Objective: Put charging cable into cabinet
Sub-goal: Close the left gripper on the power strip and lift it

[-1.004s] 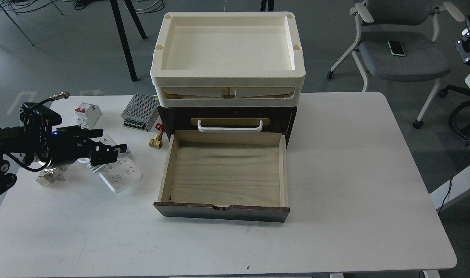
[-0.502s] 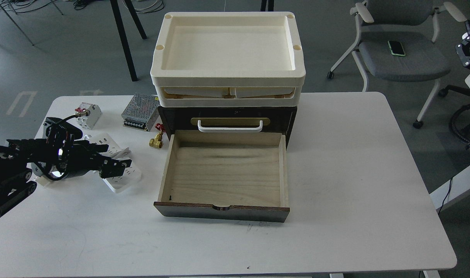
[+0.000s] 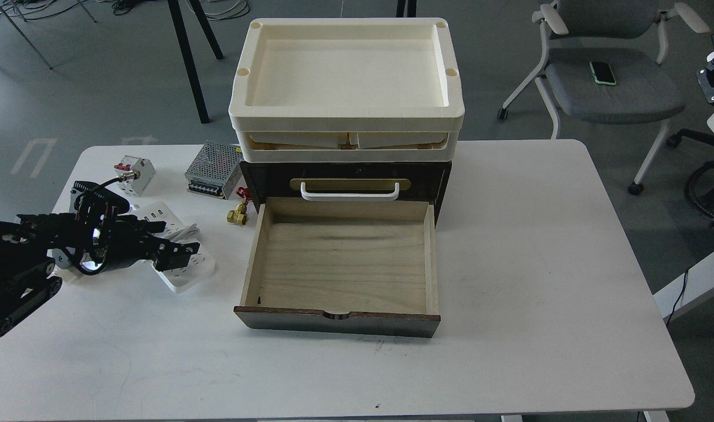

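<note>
Gripper (image 3: 178,249) lowered over charging cable (image 3: 184,272)

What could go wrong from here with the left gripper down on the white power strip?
1. The left gripper sits over one end of the white flat power strip, so a lift could tilt it or let it slip.
2. Its white cord lies loose beside it and may trail or snag the light-wood drawer's left wall.
3. The small brass fitting lies between strip and drawer and could be knocked.
</note>
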Tool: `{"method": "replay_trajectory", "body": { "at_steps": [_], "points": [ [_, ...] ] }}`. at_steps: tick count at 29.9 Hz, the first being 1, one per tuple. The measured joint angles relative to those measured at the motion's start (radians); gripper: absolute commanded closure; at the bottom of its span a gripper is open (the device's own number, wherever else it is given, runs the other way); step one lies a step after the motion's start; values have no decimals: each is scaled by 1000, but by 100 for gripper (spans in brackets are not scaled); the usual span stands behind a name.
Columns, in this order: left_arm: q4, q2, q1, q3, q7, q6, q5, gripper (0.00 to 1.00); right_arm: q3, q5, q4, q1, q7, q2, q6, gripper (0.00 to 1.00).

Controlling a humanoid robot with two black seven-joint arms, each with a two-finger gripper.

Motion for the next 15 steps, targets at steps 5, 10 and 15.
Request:
{"method": "replay_trajectory", "body": {
  "at_steps": [5,10,15],
  "points": [
    [7,-7,4,0,0,21,17,29,4,0,1,-7,0,0,0,0],
    [30,-11,9,0,0,34,28,46,4,0,0,-12,0,0,0,0],
    [40,-12,14,2,0,34,29,65,5,1,0,-14,0,-1,0,0]
  ]
}}
